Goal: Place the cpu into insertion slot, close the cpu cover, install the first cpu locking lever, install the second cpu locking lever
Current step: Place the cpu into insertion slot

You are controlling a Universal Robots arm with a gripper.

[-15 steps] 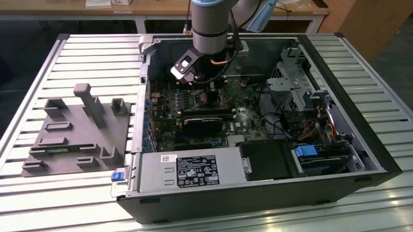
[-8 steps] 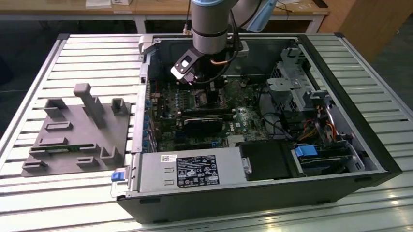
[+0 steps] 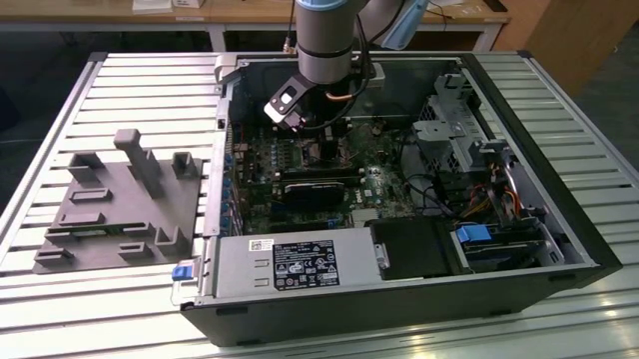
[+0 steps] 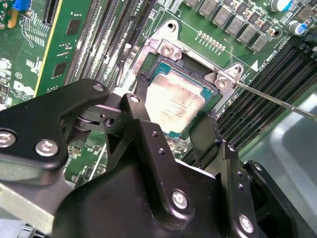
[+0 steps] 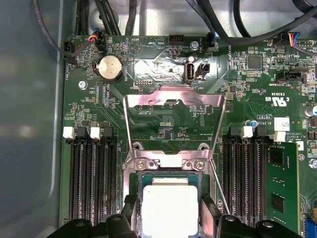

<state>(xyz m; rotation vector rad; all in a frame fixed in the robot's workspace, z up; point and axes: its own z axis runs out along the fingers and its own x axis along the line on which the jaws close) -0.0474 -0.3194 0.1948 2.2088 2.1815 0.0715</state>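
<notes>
- The gripper (image 4: pixel 171 116) straddles the cpu (image 4: pixel 176 101), one side of the chip facing each jaw. It only flanks the chip, jaws open, and does not clamp it.
- In the exterior view the arm reaches straight down into the open case (image 3: pixel 559 247), with the gripper (image 3: pixel 322 134) low over the board.
- The cpu (image 5: pixel 170 206) lies flat and square inside the slot (image 5: pixel 168 163), silver top up.
- The cover (image 5: pixel 203 97) is swung open, back from the slot and hinged at the slot's edge, so green board shows through its window.
- A thin lever (image 4: pixel 277 101) juts out from one slot corner — unlatched and slanting over the memory slots (image 5: pixel 94 178).
- The case rests on a slatted desk (image 3: pixel 130 97); a grey fixture (image 3: pixel 120 202) lies beside it, on the exterior view's left.
</notes>
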